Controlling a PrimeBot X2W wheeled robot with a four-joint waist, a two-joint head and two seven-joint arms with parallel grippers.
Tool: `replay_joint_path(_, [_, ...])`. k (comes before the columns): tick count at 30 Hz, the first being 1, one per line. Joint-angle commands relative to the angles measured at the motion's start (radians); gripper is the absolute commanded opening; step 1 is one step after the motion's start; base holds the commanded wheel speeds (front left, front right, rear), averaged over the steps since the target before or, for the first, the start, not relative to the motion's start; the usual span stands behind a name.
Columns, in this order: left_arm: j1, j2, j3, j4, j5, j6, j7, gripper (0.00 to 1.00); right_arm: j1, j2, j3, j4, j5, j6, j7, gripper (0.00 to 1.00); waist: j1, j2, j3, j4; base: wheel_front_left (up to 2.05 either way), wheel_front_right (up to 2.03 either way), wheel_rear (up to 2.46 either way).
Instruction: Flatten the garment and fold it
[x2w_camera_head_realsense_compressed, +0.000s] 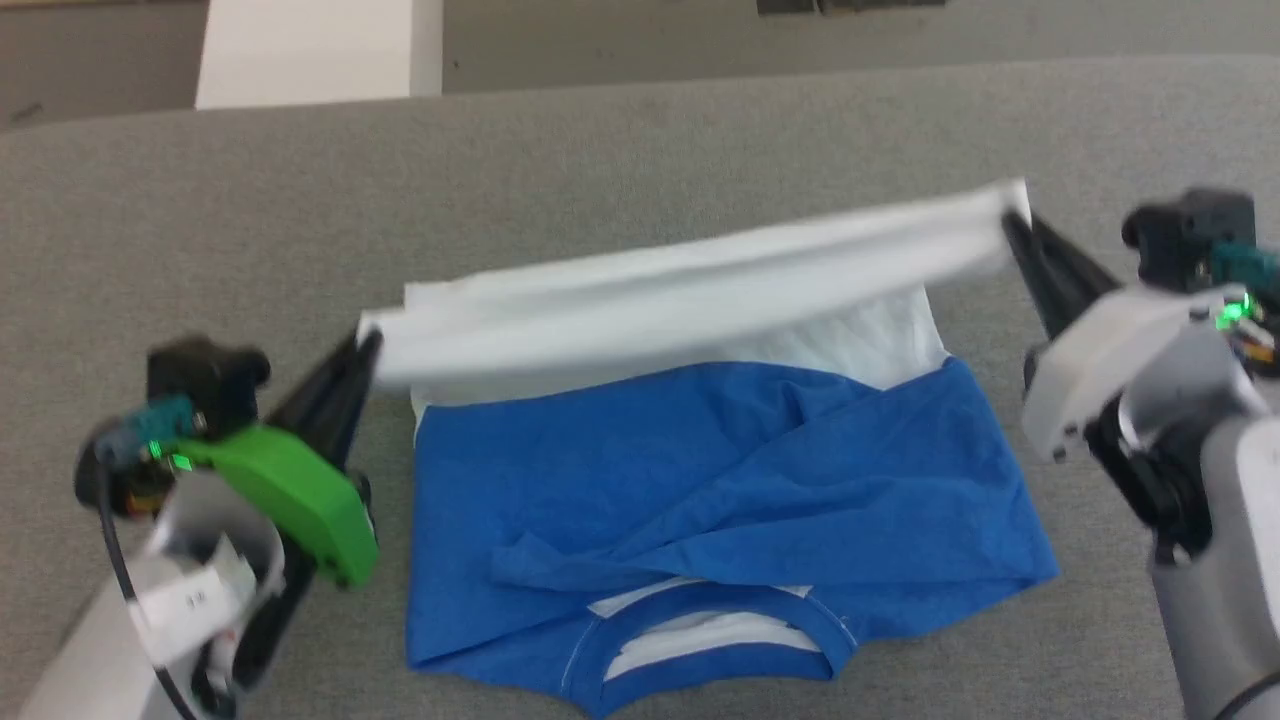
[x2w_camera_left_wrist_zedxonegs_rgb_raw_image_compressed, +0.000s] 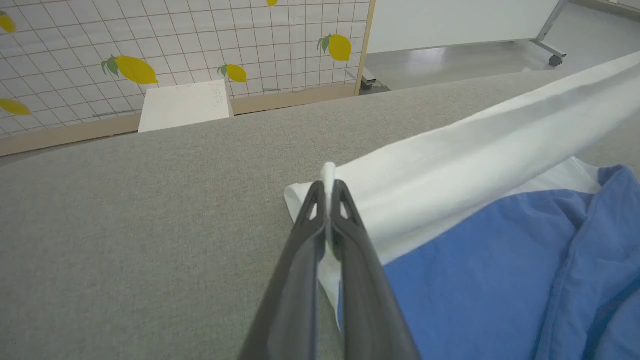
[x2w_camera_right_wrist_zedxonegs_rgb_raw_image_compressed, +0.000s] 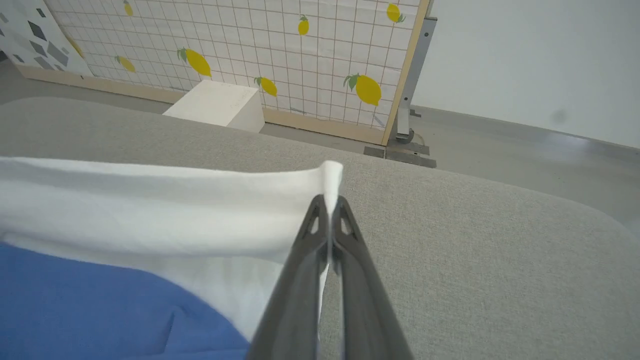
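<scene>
A grey tabletop (x2w_camera_head_realsense_compressed: 700, 130) is covered at its middle by the garment (x2w_camera_head_realsense_compressed: 720, 480); the blue part is spread on it, rumpled, collar nearest the robot; the white hem is held raised and stretched, one corner clamped in the left fingers (x2w_camera_left_wrist_zedxonegs_rgb_raw_image_compressed: 295, 280), the other in the right fingers (x2w_camera_right_wrist_zedxonegs_rgb_raw_image_compressed: 300, 280).

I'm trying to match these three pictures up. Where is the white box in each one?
Head view: white box at the top left, beyond the gray table's far edge.
Left wrist view: box at the upper left, before the lemon screen.
Right wrist view: box left of top middle, before that screen.
Shared landmark: the shirt's lifted white hem.
</scene>
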Motion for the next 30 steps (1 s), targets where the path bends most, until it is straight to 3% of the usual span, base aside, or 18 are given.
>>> replay_joint_path(1, [0.048, 0.005, -0.004, -0.019, -0.009, 0.013, 0.004, 0.0, 0.052, 0.003, -0.014, -0.027, -0.002, -0.002, 0.021, 0.0, 0.0002, 0.0, -0.07, 0.02, 0.0, 0.0, 0.0])
replay_joint_path(13, [0.303, -0.038, -0.064, -0.021, -0.057, 0.041, -0.026, 0.0, 0.435, 0.098, -0.183, -0.176, -0.054, -0.002, 0.112, 0.0, 0.0002, 0.0, -0.109, 0.041, 0.0, 0.0, 0.0])
replay_joint_path(16, [0.353, -0.046, -0.089, 0.028, -0.06, 0.042, -0.032, 0.0, 0.526, 0.13, -0.206, -0.165, -0.078, -0.002, 0.122, 0.0, 0.0002, 0.0, -0.114, 0.038, 0.0, 0.0, 0.0])
replay_joint_path(22, [0.366, -0.065, -0.124, 0.107, -0.049, 0.025, -0.051, 0.0, 0.556, 0.15, -0.194, -0.091, -0.087, -0.002, 0.122, 0.0, 0.0002, 0.0, -0.119, 0.036, 0.0, 0.0, 0.0])
replay_joint_path(23, [0.365, -0.069, -0.126, 0.118, -0.049, 0.025, -0.055, 0.14, 0.559, 0.153, -0.19, -0.081, -0.086, -0.002, 0.127, 0.0, 0.0002, 0.0, -0.121, 0.036, 0.0, 0.0, 0.0])
replay_joint_path(24, [0.364, -0.075, -0.127, 0.13, -0.052, 0.024, -0.059, 0.81, 0.562, 0.154, -0.183, -0.076, -0.085, -0.002, 0.127, 0.49, 0.0002, 0.0, -0.125, 0.038, 0.0, 0.0, 0.0])
replay_joint_path(25, [0.365, -0.081, -0.127, 0.143, -0.054, 0.027, -0.064, 1.0, 0.566, 0.156, -0.185, -0.07, -0.083, -0.002, 0.128, 0.49, 0.0002, 0.0, -0.131, 0.04, 0.0, 0.0, 0.0])
replay_joint_path(26, [0.366, -0.085, -0.128, 0.151, -0.056, 0.028, -0.068, 1.0, 0.572, 0.158, -0.186, -0.065, -0.08, -0.002, 0.133, 1.0, 0.0002, 0.0, -0.136, 0.042, 0.0, 0.0, 0.0])
replay_joint_path(30, [0.385, -0.108, -0.114, 0.174, -0.069, 0.043, -0.105, 1.0, 0.608, 0.166, -0.211, -0.068, -0.073, -0.002, 0.147, 1.0, 0.0002, 0.0, -0.164, 0.055, 0.0, 0.0, 0.0])
